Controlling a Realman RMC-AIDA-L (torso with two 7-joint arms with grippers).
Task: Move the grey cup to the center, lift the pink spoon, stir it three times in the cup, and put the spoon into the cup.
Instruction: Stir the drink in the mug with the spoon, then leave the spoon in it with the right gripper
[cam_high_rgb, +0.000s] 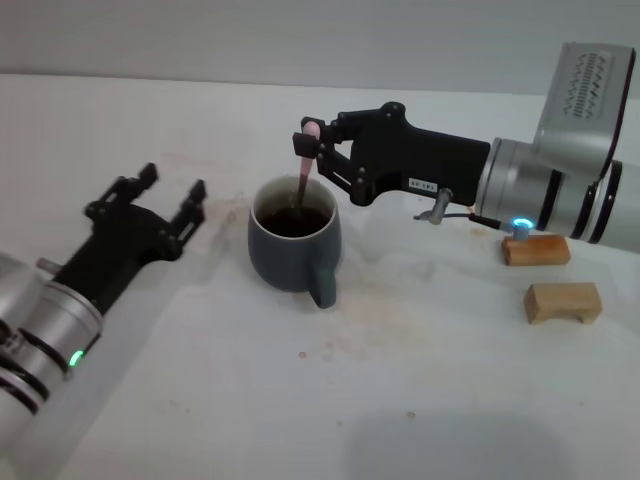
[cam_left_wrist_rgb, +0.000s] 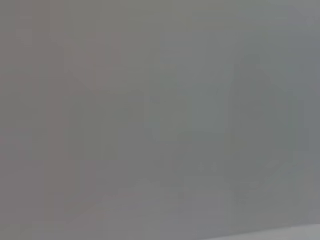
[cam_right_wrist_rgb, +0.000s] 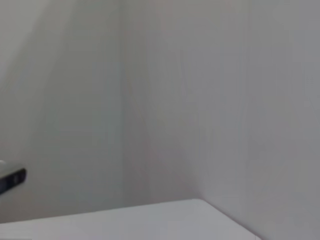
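Pink spoon (cam_high_rgb: 304, 166) is standing in the grey cup (cam_high_rgb: 293, 247), right gripper (cam_high_rgb: 311, 143) clamping its handle above the cup; left gripper (cam_high_rgb: 171, 196) is moving beside the cup, fingers apart.

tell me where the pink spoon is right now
In the head view, the pink spoon stands nearly upright near the table's middle, its pink handle pinched by the right gripper and its lower end inside the grey cup.

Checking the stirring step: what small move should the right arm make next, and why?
Probably circle the pink spoon inside the grey cup: the right gripper grips its handle, with the tip dipped into dark liquid. The left gripper moves open beside the cup.
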